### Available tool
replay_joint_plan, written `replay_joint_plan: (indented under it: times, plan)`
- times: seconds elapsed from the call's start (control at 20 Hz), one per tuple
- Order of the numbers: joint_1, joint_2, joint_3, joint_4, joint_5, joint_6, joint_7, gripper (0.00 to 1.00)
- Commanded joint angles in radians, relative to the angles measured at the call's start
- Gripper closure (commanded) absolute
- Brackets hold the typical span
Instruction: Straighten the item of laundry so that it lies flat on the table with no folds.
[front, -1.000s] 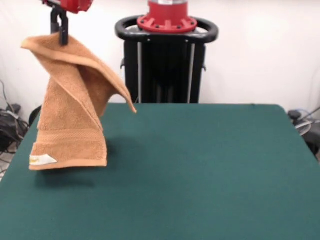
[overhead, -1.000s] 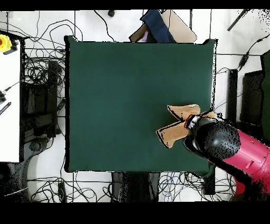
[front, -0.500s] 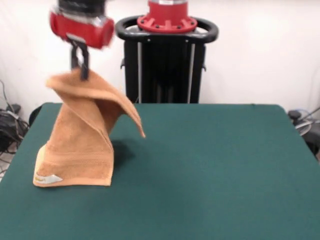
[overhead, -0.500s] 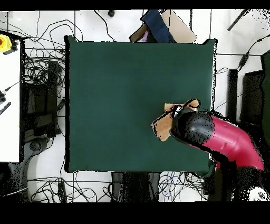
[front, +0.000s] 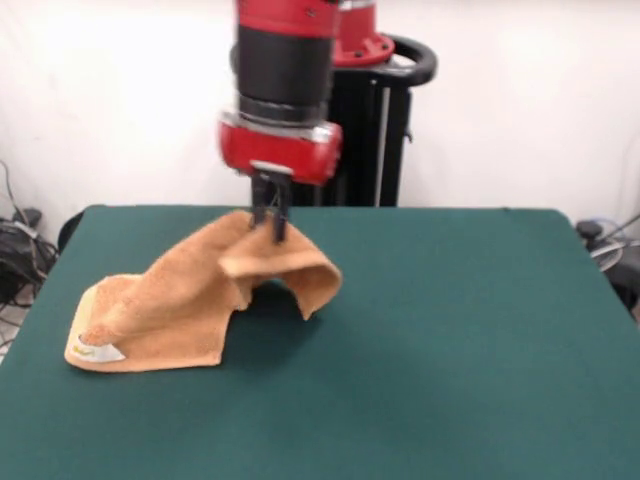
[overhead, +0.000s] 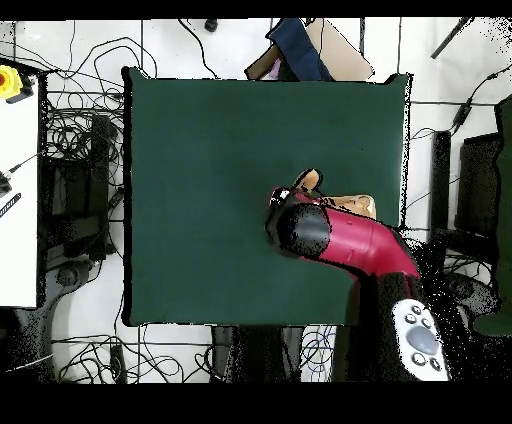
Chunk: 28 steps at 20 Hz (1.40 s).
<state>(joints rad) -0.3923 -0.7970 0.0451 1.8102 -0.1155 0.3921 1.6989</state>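
The orange-tan towel (front: 170, 310) lies on the dark green table (front: 450, 350) at the left of the front view. Its lower edge with the white tag (front: 98, 352) rests on the table. My gripper (front: 270, 222) is shut on the towel's upper edge and holds it raised, so the cloth slopes up to the right and a flap droops over (front: 305, 275). In the overhead view only small parts of the towel (overhead: 350, 205) show beside my red arm (overhead: 345, 235), which hides the gripper.
The black pedestal (front: 335, 130) stands behind the table's far edge. Cables (overhead: 75, 150) and boxes lie on the floor around the table. A white bench (overhead: 20, 190) stands at the overhead view's left.
My gripper has moved down and to the right in the front view, dragging the towel's top edge. The towel's lower part now lies on the table instead of hanging.
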Motion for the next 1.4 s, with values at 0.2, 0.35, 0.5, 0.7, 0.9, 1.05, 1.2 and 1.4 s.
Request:
replay_joint_plan:
  times: [0.2,0.35,0.5,0.7,0.9,1.05,1.2,1.4]
  plan:
    - [0.024,0.029,0.16,0.206,0.11,-0.041,0.193,1.0]
    - [0.041,0.051,0.168,0.217,0.126,-0.076,0.213,1.0]
    - [0.028,0.061,0.217,0.242,0.153,-0.093,0.206,1.0]
    - [0.068,-0.006,0.224,0.289,0.216,-0.045,0.25,1.0]
    - [0.13,-0.055,0.19,0.308,0.261,-0.016,0.285,1.0]
    - [0.163,-0.056,0.171,0.305,0.29,-0.017,0.29,1.0]
    - [0.185,-0.072,0.172,0.319,0.33,-0.014,0.294,1.0]
    - [0.25,-0.127,0.107,0.315,0.357,0.051,0.313,1.0]
